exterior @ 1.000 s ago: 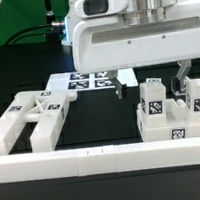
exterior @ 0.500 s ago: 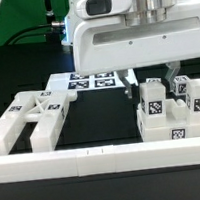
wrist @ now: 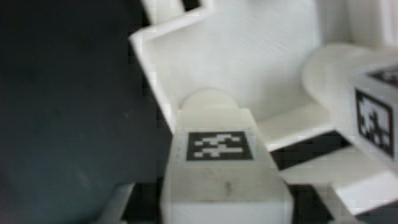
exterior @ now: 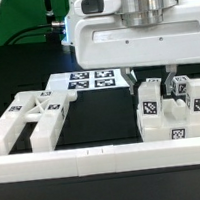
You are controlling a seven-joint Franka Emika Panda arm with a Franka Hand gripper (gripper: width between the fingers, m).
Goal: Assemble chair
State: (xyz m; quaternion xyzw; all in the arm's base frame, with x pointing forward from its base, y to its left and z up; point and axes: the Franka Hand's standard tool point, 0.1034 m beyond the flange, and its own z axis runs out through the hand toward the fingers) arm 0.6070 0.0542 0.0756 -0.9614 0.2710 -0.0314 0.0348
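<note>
Jaws are clamped on a tagged white leg bar point(wrist: 217, 150), held upright on the seat block point(exterior: 162, 127); the X-braced frame point(exterior: 34, 113) is seen well apart on the table point(exterior: 101, 123).

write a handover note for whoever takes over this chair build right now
Hand: down over the parts on the exterior view's right, shut on an upright tagged leg bar. The bar stands in the seat block.
Parts: the seat block is under the held bar, and another tagged piece stands close beside it. The X-braced frame lies flat, apart, on the exterior view's left. The marker board lies behind and is no chair part.
Done: the bar is set in the seat block and grasped; the frame is joined to nothing.
Left: turn the bar, probably to screw it into the seat block, then join the remaining pieces.
</note>
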